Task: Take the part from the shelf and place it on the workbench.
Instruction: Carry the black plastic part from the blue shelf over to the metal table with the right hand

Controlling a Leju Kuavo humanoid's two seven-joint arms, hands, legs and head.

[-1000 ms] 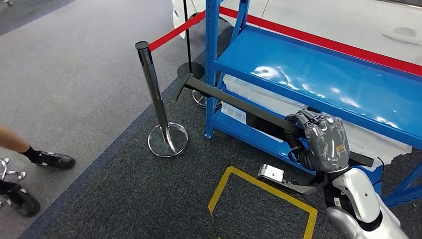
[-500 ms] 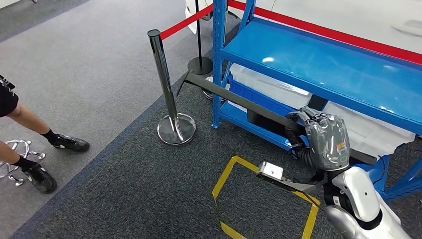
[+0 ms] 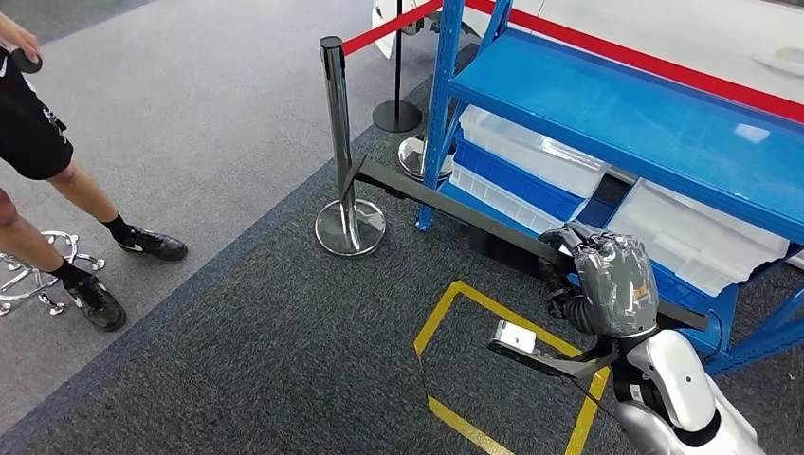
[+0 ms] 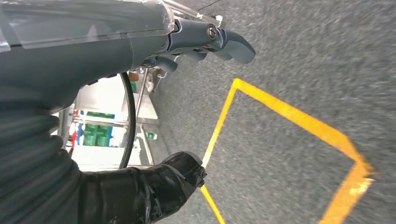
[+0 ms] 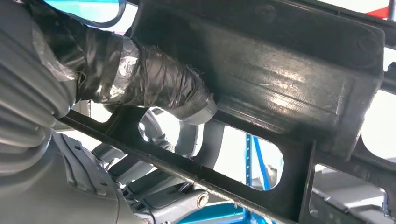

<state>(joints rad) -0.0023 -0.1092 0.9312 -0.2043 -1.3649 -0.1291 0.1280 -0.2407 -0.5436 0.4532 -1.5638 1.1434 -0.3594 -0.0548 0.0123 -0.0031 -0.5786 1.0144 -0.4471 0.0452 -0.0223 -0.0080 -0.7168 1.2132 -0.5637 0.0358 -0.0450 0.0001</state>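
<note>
The part (image 3: 455,210) is a long black bar running from beside the chrome post to the shelf's lower level. My right hand (image 3: 607,280) grips it near its right end, in front of the blue shelf (image 3: 607,114). A thinner black strip with a pale end plate (image 3: 517,338) juts out below the hand. In the right wrist view the taped thumb (image 5: 159,84) presses against the part's black moulded frame (image 5: 280,70). In the left wrist view my left hand (image 4: 93,56) hangs over the carpet, fingers apart, holding nothing.
A chrome stanchion (image 3: 338,123) with a red belt (image 3: 389,28) stands by the part's far tip. Clear plastic bins (image 3: 531,152) sit on the lower shelf. A yellow tape square (image 3: 446,322) marks the carpet. A person's legs (image 3: 85,204) and a chair base (image 3: 28,280) are at the left.
The whole picture has shifted: the camera turned, bringing the person further into view and sliding shelf and post rightward. My right hand keeps the same grip on the part.
</note>
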